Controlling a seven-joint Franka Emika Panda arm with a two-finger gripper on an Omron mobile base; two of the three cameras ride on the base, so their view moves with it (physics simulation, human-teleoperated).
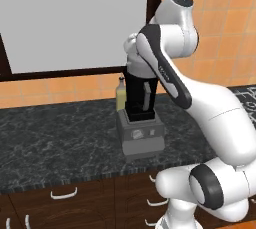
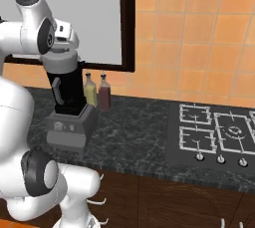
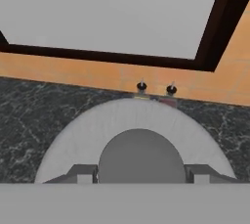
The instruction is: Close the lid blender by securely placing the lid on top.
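Looking down through the hand view, I see the gripper [image 3: 140, 174] closed on the dark knob of the lid [image 3: 132, 125], one finger [image 3: 83, 173] on either side of it. The lid sits level at the top of the blender [image 1: 141, 118], whose black jar stands in its grey base on the dark stone counter [image 1: 55, 138]. A yellowish bottle [image 2: 90, 92] and a reddish bottle [image 2: 104, 95] stand just behind the blender, against the orange tiled wall [image 2: 199, 48].
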